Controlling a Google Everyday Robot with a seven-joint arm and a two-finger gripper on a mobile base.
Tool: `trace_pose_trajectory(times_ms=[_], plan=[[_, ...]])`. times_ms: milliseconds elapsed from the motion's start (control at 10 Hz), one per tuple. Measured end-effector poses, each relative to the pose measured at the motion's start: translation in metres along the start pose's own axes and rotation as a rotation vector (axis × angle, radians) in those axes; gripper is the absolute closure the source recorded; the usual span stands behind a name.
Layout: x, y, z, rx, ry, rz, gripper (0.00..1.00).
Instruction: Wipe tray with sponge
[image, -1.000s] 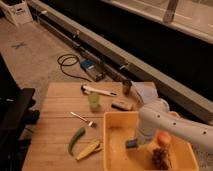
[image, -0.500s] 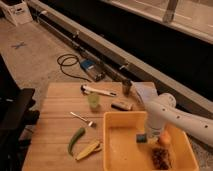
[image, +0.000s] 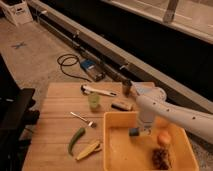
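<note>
Holding: tool (image: 141, 131) clamps small blue-grey sponge (image: 134, 132) inside yellow plastic tray (image: 119, 150).
Handling: probably soft, light; pinch its short sides.

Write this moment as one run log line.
end effector: inside tray, near far rim | sponge: at end effector tip, in tray | step: wipe

I see a dim room: concrete floor (image: 35, 52) with a coiled black cable (image: 60, 61) and a white box (image: 17, 11), a dark wall (image: 142, 35) behind the wooden surface (image: 52, 134).
</note>
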Motion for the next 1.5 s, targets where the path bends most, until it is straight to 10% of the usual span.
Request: trace_pose_trajectory(times_ms=[400, 700, 1100, 1500], plan=[[-0.018, 0.039, 0.008, -0.05, -0.054, -0.04, 1.0], [0.014, 0.05, 0.008, -0.084, -0.02, 0.004, 1.0], [0.056, 0.023, 0.005, -0.082, 0.043, 0.105, 1.0], [0.024, 0.005, 0.006, -0.074, 0.03, 0.056, 1.0]])
